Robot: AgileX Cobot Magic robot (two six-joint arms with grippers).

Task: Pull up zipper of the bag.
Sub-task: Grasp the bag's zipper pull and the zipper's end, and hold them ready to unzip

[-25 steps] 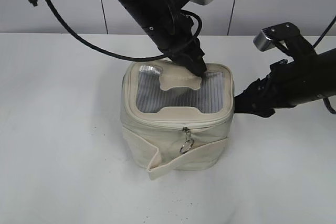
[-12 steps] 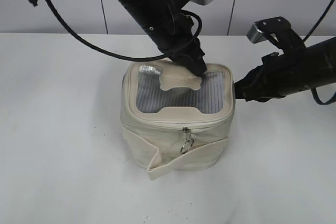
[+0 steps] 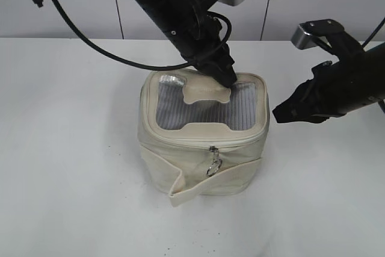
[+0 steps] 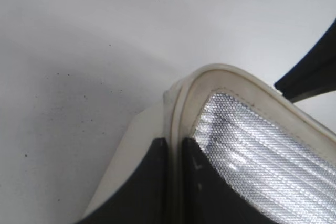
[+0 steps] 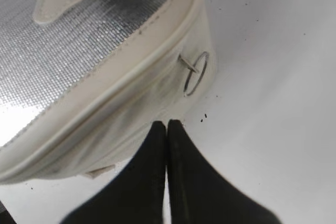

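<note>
Left end effector (image 3: pixel 225 80) tips hidden against bag (image 3: pixel 201 148).

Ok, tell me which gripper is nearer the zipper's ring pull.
Right. The right gripper hangs shut just beside the ring pull; the left gripper is pinching the bag's far top rim.

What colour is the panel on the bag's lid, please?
The panel is shiny silver with fine ribbing, framed in cream; the right wrist view shows it best.

cream bag (image 3: pixel 201 139) on white table (image 3: pixel 72 148), left pincer (image 3: pixel 225 80) on its lid, right pincer (image 3: pixel 284 114) just beside
</note>
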